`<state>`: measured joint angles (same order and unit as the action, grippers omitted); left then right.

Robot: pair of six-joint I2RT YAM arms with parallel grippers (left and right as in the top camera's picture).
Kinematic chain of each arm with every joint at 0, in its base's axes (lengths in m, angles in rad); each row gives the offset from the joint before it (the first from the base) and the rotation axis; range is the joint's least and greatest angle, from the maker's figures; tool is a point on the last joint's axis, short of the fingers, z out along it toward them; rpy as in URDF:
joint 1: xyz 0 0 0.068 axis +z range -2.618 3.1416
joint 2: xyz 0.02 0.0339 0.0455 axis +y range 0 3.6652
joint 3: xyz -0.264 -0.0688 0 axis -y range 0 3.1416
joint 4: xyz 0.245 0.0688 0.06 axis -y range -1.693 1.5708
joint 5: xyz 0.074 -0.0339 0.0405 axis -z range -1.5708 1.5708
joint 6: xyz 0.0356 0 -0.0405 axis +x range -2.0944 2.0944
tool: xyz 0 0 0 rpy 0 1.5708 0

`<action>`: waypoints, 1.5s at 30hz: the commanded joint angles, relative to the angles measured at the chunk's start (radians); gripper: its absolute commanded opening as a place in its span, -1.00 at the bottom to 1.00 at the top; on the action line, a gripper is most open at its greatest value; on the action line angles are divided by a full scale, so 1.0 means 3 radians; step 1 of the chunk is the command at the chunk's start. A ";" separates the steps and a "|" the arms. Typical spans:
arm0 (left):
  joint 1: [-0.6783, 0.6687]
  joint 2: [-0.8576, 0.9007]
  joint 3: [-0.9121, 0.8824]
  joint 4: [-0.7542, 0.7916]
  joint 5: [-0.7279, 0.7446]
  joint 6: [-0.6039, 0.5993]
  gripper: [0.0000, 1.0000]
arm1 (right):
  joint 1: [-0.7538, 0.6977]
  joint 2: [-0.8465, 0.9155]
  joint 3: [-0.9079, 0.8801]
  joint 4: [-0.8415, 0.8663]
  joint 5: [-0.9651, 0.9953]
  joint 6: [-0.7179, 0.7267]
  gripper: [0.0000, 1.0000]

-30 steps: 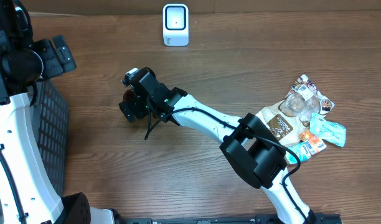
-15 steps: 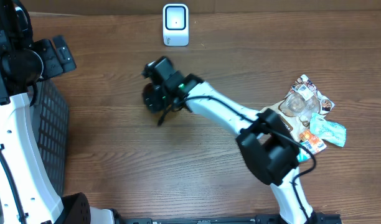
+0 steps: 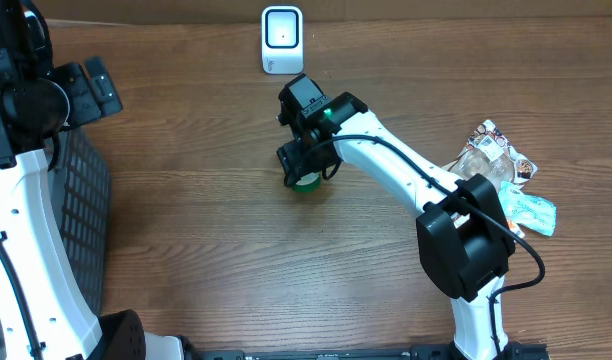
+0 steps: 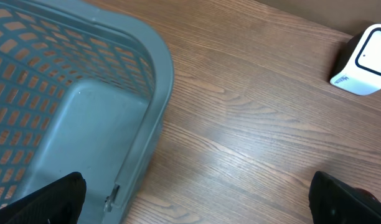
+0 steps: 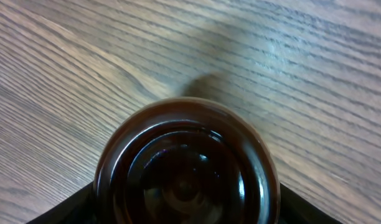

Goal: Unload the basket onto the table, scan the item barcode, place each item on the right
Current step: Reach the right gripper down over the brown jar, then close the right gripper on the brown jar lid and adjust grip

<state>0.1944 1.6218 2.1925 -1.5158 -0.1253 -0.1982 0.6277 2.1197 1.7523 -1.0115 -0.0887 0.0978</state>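
The right gripper is gripping a brown bottle, with a finger pressing on each side of the glossy round body. The bottle is sitting mid-tabletop, toward the far edge. It is near the white barcode scanner but not touching it. Only a white and green part of the bottle is showing beneath the gripper in the overhead view. Whether the bottle is resting on the wood or hanging clear of it cannot be told. The left gripper is hanging wide open and empty above the grey basket at the left edge. A heap of snack packets is lying near the right edge.

Likely hazards:
- **Barcode hidden.** No barcode is showing in any view, so the label may be facing away from the scanner window or lying under a finger. The scan would then fail until the wrist turns the bottle.
- **Slipping.** Two flat fingers are holding a smooth, curved surface, so a quick swing or tilt could let the bottle rotate or slide out and roll across the tabletop.
- **Collision.** The scanner is standing unsecured by the far edge, and an approach carried too close could knock it over or push it off.
- **Glare.** The shiny curved surface could be spoiling the read.
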 commanded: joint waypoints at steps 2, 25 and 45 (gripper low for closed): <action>0.0005 0.0004 0.0008 0.0006 -0.0029 0.0062 0.99 | -0.0022 -0.0134 0.0003 0.0148 0.0009 0.0033 0.42; 0.0005 0.0004 0.0008 0.0006 -0.0029 0.0062 0.99 | -0.0079 -0.0146 0.0244 -0.0150 0.0754 0.1124 1.00; 0.0005 0.0004 0.0008 0.0006 -0.0029 0.0062 0.99 | -0.0031 -0.0104 0.0109 0.0122 0.0682 0.2817 0.94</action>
<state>0.1944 1.6218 2.1925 -1.5158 -0.1253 -0.1986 0.6041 2.1159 1.7901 -0.9768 0.0940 0.7963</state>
